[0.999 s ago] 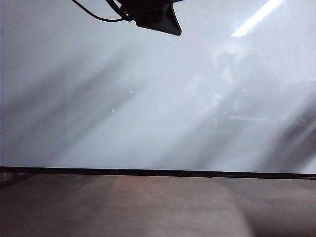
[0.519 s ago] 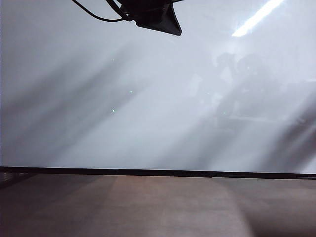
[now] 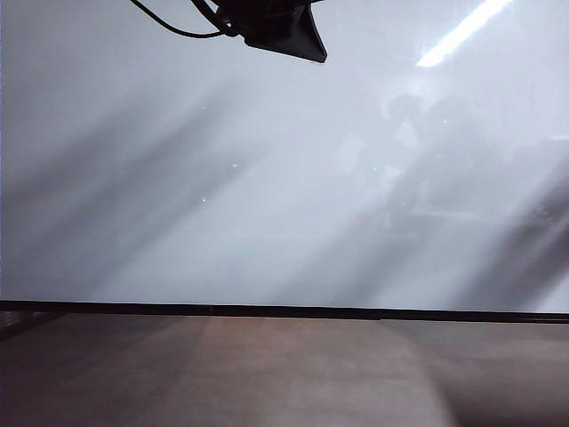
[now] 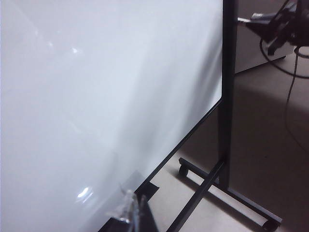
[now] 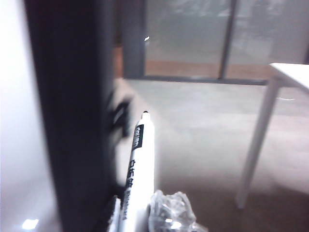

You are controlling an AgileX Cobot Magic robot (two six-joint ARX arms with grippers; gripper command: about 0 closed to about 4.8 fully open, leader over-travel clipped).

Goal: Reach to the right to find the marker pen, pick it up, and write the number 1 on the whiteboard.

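Right wrist view, nearest first: right gripper [image 5: 137, 217] sits at the bottom edge of the frame, with one clear-wrapped finger [image 5: 169, 210] right of the marker pen [image 5: 137, 169] and a sliver of the other on its left. Jaws stand close on both sides of the barrel; looks like a clamp, but firm contact isn't clear at the frame edge. Pen runs up from the fingers, dark tip toward frame centre, capless as far as I can tell. A dark upright post [image 5: 72, 116] fills the left of that frame just beside the pen, with a white table leg [image 5: 253, 145] further back on the right.

Left wrist view: left gripper [image 4: 129, 212] is only a clear finger tip at the bottom centre; can't tell if it's parted or shut. It holds nothing visible. The whiteboard [image 4: 96, 96] fills the left of the frame, its wheeled stand [image 4: 222, 193] at the lower right.

Exterior view: the board spans the frame, bare, no number 1 on it. Neither gripper shows there. A dark camera mount [image 3: 276, 27] hangs at the top centre, brown table surface [image 3: 284, 374] along the bottom.

Step in hand, my read: securing the pen. To do it well:
- confirm both fingers seat square on the barrel before lifting
- grip low enough to leave the tip well proud
- clear the post when swinging back, it's close
- arrive tip-first, roughly normal to the board, light pressure
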